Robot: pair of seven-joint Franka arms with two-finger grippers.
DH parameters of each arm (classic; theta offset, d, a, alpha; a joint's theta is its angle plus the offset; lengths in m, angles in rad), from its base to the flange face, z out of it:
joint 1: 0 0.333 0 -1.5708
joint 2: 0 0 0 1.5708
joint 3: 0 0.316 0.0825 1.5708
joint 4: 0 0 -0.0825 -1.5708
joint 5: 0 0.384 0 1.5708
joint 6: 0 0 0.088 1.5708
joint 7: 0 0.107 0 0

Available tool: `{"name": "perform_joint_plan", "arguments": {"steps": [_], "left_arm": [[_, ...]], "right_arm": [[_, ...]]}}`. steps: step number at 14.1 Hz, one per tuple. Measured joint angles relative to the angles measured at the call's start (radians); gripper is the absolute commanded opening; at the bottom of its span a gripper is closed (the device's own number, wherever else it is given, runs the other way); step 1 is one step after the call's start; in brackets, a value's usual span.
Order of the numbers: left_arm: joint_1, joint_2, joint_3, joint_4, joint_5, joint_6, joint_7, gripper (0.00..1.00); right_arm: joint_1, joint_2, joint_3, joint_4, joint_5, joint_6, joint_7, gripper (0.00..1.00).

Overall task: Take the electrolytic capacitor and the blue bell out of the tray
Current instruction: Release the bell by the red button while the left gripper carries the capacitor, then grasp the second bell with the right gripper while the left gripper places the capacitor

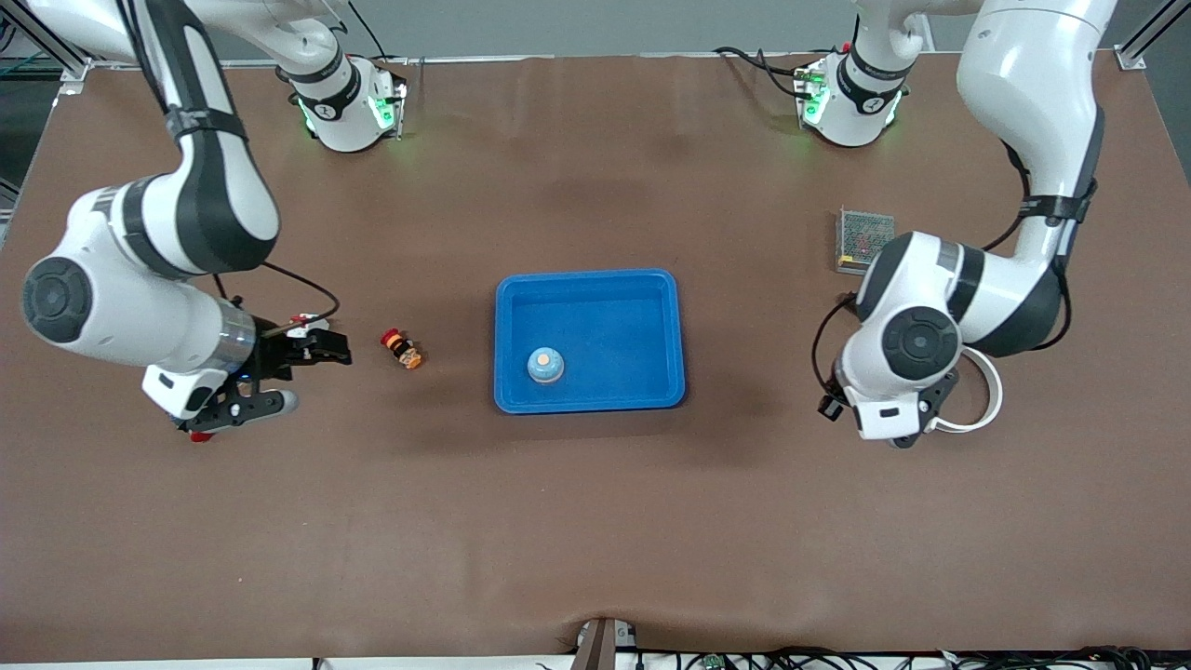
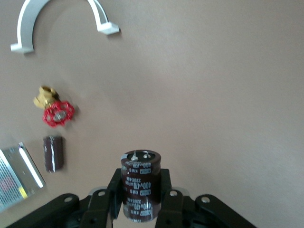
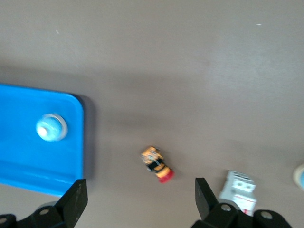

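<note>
The bell (image 1: 545, 365) sat inside the blue tray (image 1: 589, 287), near the tray's rim closest to the front camera. The left gripper (image 2: 140, 202), toward the left arm's end from the tray, clamped a dark capacitor (image 2: 140, 184) upright. The right gripper (image 3: 137, 199) hung spread and empty toward the right arm's end from the tray.

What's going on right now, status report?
Left gripper holds capacitor. Right gripper open, empty. Bell in blue tray. Nothing blocking.
</note>
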Motion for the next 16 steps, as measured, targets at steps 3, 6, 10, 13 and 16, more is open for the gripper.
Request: {"name": "perform_joint_plan", "arguments": {"steps": [3,6,10,13,16], "left_arm": [[0.065,0.0,0.001,-0.006,0.0,-0.002,0.167,0.0],[0.137,0.0,0.001,-0.029,0.0,-0.003,0.305,0.0],[0.197,0.001,0.002,-0.06,0.018,-0.003,0.43,0.0],[0.22,0.001,0.002,-0.091,0.086,0.002,0.457,0.0],[0.229,0.002,0.001,-0.122,0.114,0.026,0.457,0.0]], "right_arm": [[0.076,0.002,0.001,0.0,0.002,0.079,0.19,1.0],[0.153,0.023,0.002,-0.002,0.003,0.168,0.387,1.0],[0.248,0.098,0.002,-0.004,0.003,0.298,0.566,1.0],[0.29,0.151,0.001,-0.004,0.003,0.358,0.6,1.0],[0.315,0.198,0.0,-0.004,0.002,0.376,0.599,1.0]]}}
